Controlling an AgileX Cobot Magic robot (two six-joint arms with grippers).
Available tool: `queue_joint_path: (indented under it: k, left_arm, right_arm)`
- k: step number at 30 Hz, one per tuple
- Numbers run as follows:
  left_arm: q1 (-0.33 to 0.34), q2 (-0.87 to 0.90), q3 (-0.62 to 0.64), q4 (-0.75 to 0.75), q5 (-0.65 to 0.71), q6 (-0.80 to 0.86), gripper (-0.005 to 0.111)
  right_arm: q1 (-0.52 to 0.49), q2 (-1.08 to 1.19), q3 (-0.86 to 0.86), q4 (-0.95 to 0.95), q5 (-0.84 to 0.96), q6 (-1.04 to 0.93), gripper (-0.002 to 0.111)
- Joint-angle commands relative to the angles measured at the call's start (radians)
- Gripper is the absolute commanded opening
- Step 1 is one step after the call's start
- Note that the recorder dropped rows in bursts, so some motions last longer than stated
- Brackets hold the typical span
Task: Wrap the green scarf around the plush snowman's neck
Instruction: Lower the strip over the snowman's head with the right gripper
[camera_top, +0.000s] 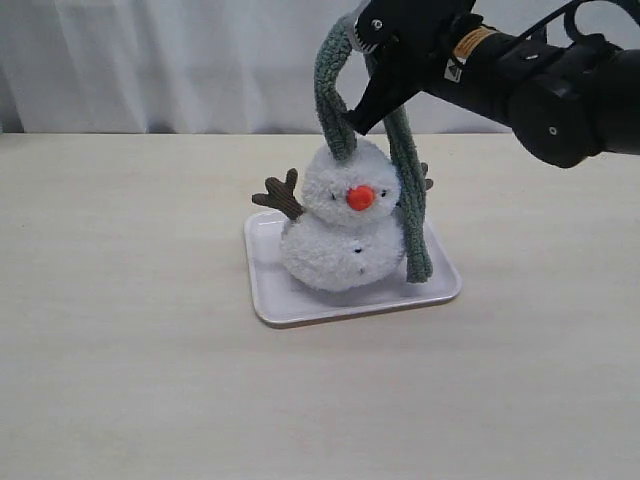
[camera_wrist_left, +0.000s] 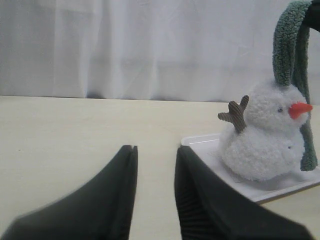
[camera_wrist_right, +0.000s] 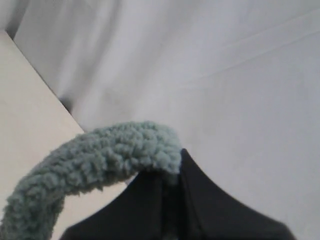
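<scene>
**Q:** Left gripper (camera_wrist_left: 156, 150) sits nearest in its own view. What's its state?
**A:** Jaws apart, empty, well above the table. The plush snowman (camera_wrist_left: 260, 140) is well ahead, with the green scarf (camera_wrist_left: 287, 45) hanging upright above it.
**Q:** Right wrist?
**A:** The right gripper (camera_wrist_right: 172, 172) is pinched on the scarf's fold.
**Q:** Exterior?
**A:** The right arm is nearer, above the head. The short tail ends on the crown. The long tail drops past the snowman's neck (camera_top: 325, 222) to the tray (camera_top: 285, 315).

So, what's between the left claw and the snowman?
Only bare table and the rim of the white tray under the snowman; the left wrist view shows it.
</scene>
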Motion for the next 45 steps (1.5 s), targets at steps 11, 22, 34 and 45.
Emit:
queue_joint_path:
  k: [11,22,34,45]
  left_arm:
    - [-0.002,-0.002,0.003,0.004,-0.004,-0.005,0.027]
    - [-0.002,-0.002,0.003,0.004,-0.004,-0.005,0.027]
    - [-0.002,-0.002,0.003,0.004,-0.001,-0.005,0.027]
    - [-0.002,-0.002,0.003,0.004,-0.001,-0.005,0.027]
  right_arm:
    - [-0.007,0.002,-0.002,-0.529,-0.231,0.675,0.004]
    - [-0.009,0.077,-0.036,-0.564,-0.042,0.671,0.004]
    - [-0.007,0.158,-0.064,-0.933,-0.079,0.644,0.004]
    - [-0.007,0.158,-0.064,-0.924,-0.013,0.492,0.046]
